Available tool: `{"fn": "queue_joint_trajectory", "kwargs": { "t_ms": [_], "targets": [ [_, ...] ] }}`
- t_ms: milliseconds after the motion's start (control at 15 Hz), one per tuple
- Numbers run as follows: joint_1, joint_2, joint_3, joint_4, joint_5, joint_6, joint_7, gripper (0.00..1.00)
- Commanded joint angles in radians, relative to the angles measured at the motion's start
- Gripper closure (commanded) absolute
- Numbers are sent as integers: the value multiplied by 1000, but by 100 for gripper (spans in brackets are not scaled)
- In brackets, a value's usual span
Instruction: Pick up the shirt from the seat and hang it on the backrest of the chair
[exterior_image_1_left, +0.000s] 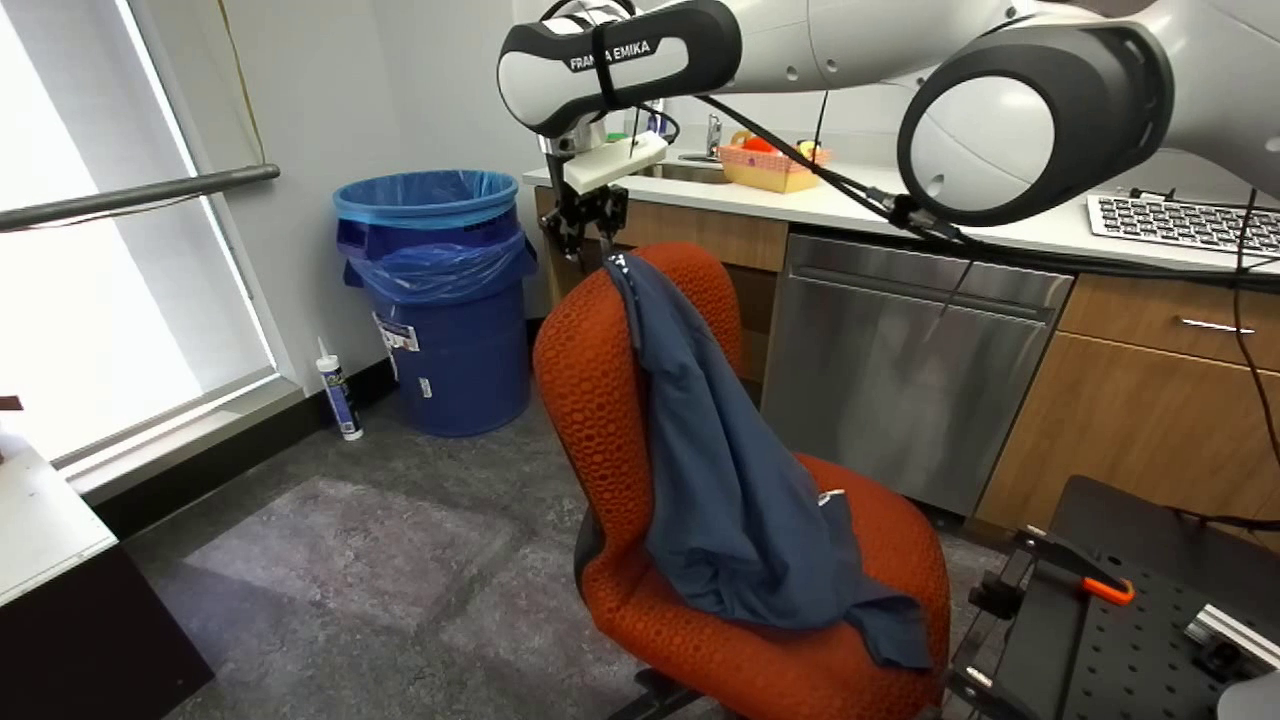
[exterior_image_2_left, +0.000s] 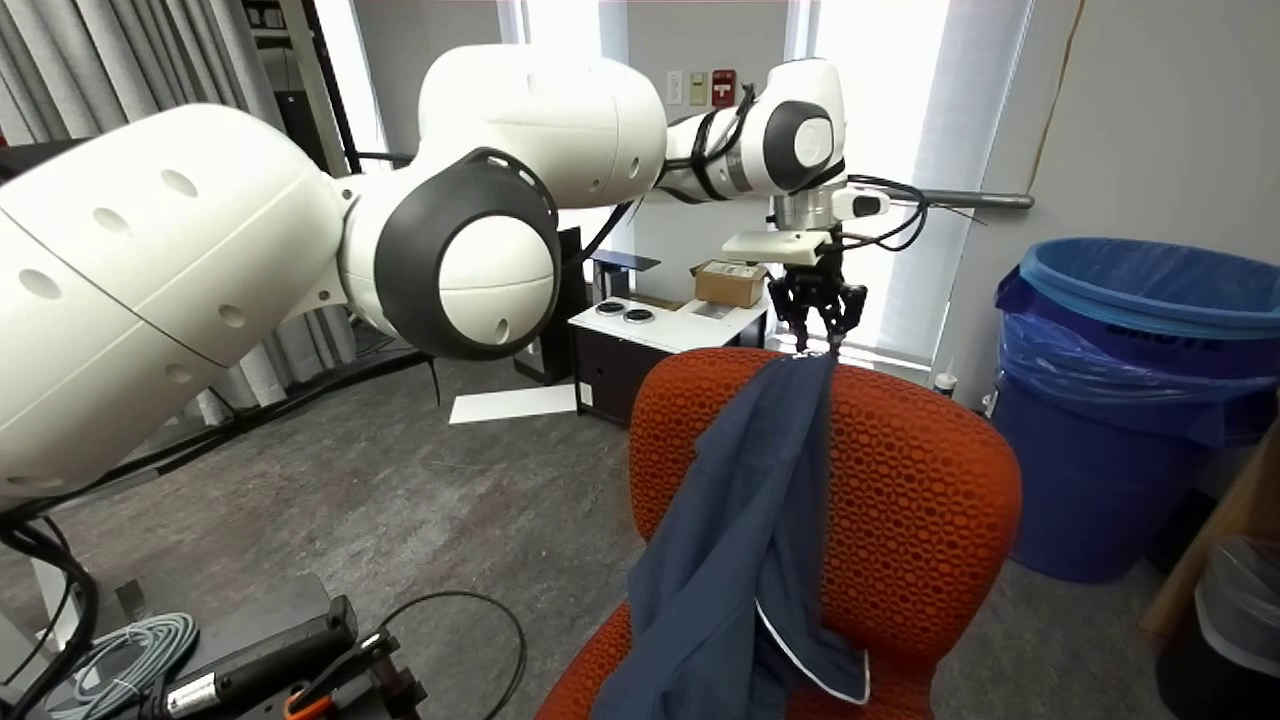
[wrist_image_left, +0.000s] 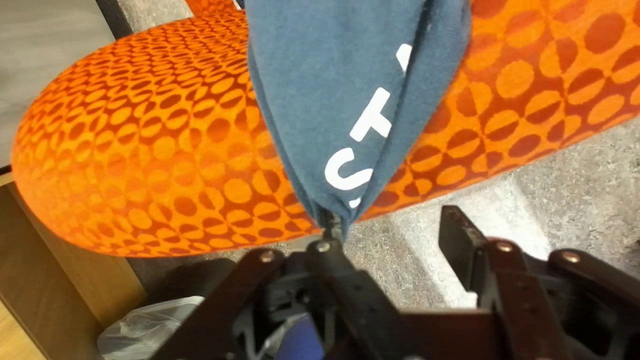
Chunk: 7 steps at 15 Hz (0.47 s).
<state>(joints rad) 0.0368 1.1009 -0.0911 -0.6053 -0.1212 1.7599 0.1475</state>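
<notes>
The dark slate-blue shirt (exterior_image_1_left: 715, 470) hangs over the front of the orange-red backrest (exterior_image_1_left: 590, 360) of the chair. Its top end reaches the backrest's top edge and its lower part lies bunched on the seat (exterior_image_1_left: 895, 510). The shirt (exterior_image_2_left: 745, 500) and backrest (exterior_image_2_left: 920, 470) also show in an exterior view. In the wrist view the shirt (wrist_image_left: 325, 75) narrows to a tip with white letters, over the backrest (wrist_image_left: 165, 150). My gripper (wrist_image_left: 392, 222) is open above the backrest's top edge. One finger touches the shirt's tip, with cloth around it; the other finger stands apart, over the floor.
A blue round bin (exterior_image_1_left: 450, 330) stands behind the chair. A counter (exterior_image_1_left: 860, 200) with a basket (exterior_image_1_left: 770, 168) runs along the back. A black cart (exterior_image_1_left: 1130, 610) stands beside the seat. A white-topped cabinet (exterior_image_2_left: 660, 330) is farther off.
</notes>
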Motion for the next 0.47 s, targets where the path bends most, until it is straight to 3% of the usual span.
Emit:
{"fn": "queue_joint_trajectory", "kwargs": {
  "t_ms": [0, 400],
  "targets": [
    [0, 2, 0, 2, 0, 0, 0, 42],
    [-2, 6, -1, 8, 0, 0, 0, 42]
  ]
}}
